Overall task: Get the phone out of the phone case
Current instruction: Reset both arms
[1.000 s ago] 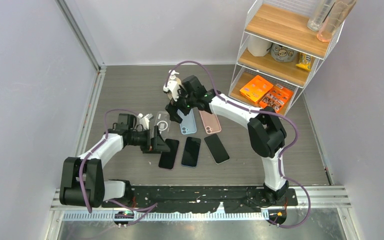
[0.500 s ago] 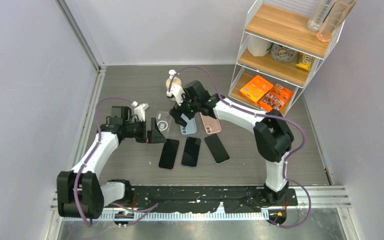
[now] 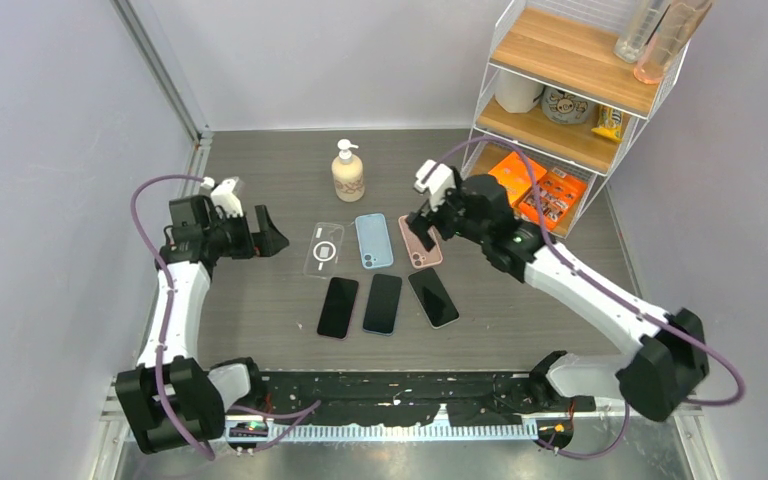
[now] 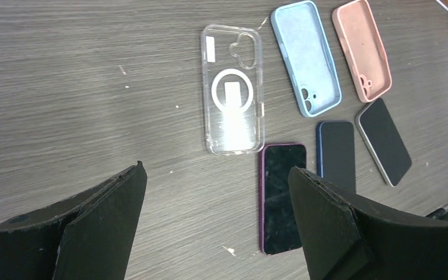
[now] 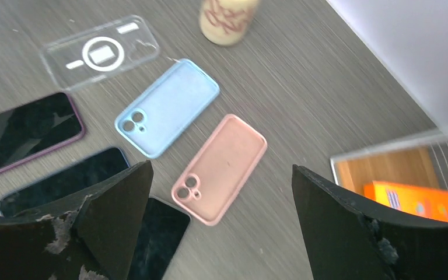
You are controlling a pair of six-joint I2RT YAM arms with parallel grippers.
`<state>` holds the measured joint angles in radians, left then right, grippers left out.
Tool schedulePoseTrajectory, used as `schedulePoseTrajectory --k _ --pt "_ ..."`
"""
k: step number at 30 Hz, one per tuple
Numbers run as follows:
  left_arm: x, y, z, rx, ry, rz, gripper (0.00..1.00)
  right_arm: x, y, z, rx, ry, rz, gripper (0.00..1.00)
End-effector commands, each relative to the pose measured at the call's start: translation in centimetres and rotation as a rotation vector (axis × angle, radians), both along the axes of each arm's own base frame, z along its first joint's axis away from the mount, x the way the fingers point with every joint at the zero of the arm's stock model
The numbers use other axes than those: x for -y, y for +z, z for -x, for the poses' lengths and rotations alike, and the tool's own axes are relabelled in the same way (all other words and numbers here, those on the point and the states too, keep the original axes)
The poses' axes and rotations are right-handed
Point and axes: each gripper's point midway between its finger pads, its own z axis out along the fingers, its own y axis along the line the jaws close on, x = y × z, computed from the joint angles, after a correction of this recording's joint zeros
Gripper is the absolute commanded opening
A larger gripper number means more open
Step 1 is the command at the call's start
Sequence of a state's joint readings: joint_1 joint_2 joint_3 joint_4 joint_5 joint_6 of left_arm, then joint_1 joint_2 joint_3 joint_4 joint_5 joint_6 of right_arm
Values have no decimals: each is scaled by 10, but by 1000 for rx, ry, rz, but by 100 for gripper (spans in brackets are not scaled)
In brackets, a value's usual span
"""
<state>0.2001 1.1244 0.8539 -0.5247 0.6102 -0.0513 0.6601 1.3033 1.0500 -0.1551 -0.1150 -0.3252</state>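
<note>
Three empty phone cases lie in a row: a clear case (image 3: 324, 249) (image 4: 232, 99), a blue case (image 3: 373, 241) (image 5: 168, 107) and a pink case (image 3: 420, 243) (image 5: 221, 166). In front of them three bare phones lie screen up: a purple-edged phone (image 3: 338, 307) (image 4: 283, 195), a blue phone (image 3: 382, 303) and a grey phone (image 3: 433, 297). My left gripper (image 3: 272, 238) (image 4: 216, 169) hovers open left of the clear case, holding nothing. My right gripper (image 3: 423, 232) (image 5: 221, 168) hangs open above the pink case, also holding nothing.
A soap bottle (image 3: 348, 172) stands behind the cases. A white wire shelf (image 3: 570, 100) with orange boxes and jars fills the back right corner. Walls close in the table on the left, back and right.
My left arm has pulled back to the left, away from the purple-edged phone, its jaws opening wider. My right arm has swung right, from the clear case to over the pink case.
</note>
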Motion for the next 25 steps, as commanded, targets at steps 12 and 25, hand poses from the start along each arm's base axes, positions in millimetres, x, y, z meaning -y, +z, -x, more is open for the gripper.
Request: schedulePoseTrajectory --k 12,25 --pt "-5 87 2 595 33 -256 100 125 10 40 187 -362 -67 96" --pt "20 92 8 715 -43 -249 100 151 10 32 205 -440 -68 96"
